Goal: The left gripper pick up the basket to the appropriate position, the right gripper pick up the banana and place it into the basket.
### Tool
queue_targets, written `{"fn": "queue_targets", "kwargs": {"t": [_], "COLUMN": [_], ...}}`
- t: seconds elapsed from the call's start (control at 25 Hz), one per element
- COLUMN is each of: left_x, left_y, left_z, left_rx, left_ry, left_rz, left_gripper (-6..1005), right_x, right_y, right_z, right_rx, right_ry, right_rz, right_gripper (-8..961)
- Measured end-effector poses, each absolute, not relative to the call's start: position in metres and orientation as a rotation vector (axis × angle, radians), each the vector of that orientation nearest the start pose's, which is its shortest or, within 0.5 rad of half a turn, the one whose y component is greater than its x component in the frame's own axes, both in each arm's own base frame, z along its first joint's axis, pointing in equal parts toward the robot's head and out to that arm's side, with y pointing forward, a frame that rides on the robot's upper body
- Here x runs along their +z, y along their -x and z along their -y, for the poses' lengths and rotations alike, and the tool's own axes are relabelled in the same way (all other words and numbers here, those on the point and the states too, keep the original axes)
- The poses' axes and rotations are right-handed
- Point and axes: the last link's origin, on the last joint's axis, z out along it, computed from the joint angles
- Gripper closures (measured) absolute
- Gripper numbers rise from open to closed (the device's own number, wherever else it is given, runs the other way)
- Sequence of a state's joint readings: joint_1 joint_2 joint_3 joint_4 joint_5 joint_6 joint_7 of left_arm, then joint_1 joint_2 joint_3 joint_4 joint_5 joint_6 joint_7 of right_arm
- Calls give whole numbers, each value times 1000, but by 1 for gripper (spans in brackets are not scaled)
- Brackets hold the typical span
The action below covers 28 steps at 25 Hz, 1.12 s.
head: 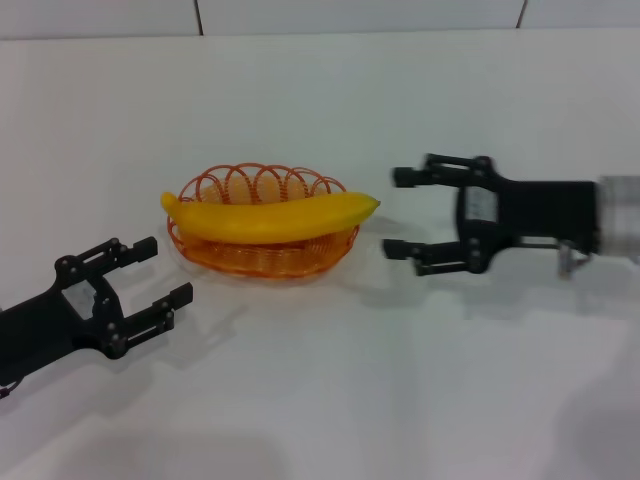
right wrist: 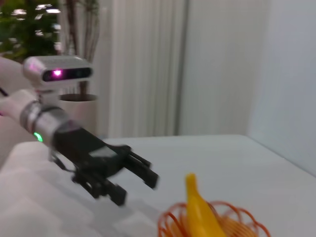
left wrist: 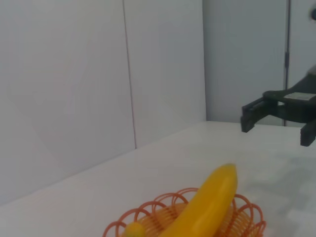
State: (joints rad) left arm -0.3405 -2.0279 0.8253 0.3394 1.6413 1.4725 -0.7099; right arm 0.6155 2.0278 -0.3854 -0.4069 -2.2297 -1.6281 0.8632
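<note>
The left end effector (head: 148, 283), lower left, is released and empty. At centre the banana (head: 270, 215), smooth bright yellow, already lies across the orange wire basket (head: 262, 256) on the desk (head: 330, 400). The right end effector (head: 400, 213), spread apart, holds nothing; little seems left.
</note>
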Motion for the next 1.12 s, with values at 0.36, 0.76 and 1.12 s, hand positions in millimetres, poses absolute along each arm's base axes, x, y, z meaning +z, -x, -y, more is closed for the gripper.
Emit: {"fn": "queue_targets", "kwargs": {"t": [0.36, 0.76, 1.12], "left_x": [-21, -22, -21], "left_y": [328, 330, 332], "left_z": [-265, -262, -261], "left_rx": [-705, -697, -692], "left_ry": [2496, 2534, 2532], "left_rz": [301, 338, 342], "left_gripper": [296, 297, 301], "right_x": [-5, -22, -23], "right_y": [-310, -313, -314], "right_z": [-310, -307, -308], "right_rx": [553, 492, 485], "right_ry": [2672, 2723, 2711], "right_rz": [-250, -274, -287], "right_gripper": [98, 97, 97]}}
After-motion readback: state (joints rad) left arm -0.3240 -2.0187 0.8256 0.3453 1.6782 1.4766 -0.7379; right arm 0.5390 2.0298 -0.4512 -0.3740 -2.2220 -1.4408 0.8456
